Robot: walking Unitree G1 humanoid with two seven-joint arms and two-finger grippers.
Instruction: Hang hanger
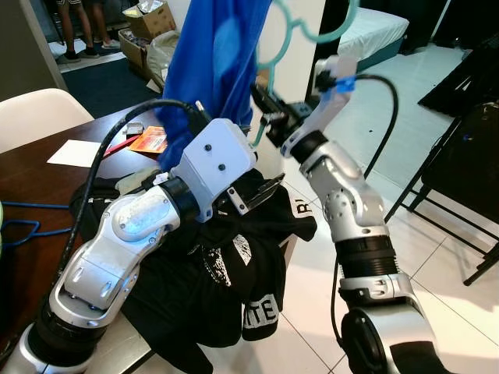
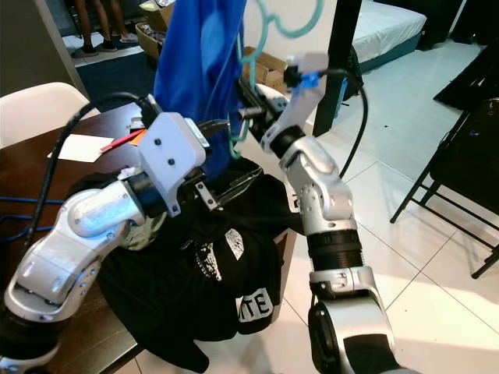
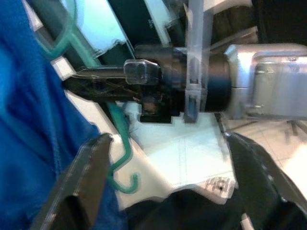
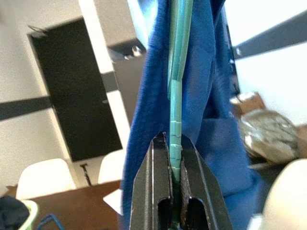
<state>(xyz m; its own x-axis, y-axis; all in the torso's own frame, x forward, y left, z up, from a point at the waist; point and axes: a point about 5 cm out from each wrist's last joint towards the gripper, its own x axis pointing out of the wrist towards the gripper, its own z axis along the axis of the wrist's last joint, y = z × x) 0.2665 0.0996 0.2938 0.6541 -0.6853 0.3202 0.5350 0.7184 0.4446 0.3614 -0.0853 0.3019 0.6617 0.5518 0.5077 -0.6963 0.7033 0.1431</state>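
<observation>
The teal plastic hanger (image 4: pixel 178 72) is riding high above the counter edge, draped with a bright blue fabric garment (image 1: pixel 210 70), its looped hook (image 1: pixel 308 23) curling up at the top of the head view. The right tool (image 4: pixel 175 177) is clamping on it, both black fingers pressed tight against the hanger's thin teal bar, blue cloth hanging on either side. The left tool (image 3: pixel 163 182) is sitting just beside and below, fingers spread wide apart, gripping nothing, pointing toward the right wrist with the hanger's small lower hook dangling between.

By my read, this is the loading stage: hanger is lifted, its lower end still outside the cloth. No rail is showing here, and the next move likely calls for the left tool taking the blue garment and working it onto the hanger's free end, before the right tool lets go.

Under both arms, a heap of black printed clothing (image 1: pixel 226 273) is spilling off the dark brown wooden counter (image 1: pixel 31 187). White lettering on it reads "ITE" on one fold and a partial "R" on another; the rest is hidden.
</observation>
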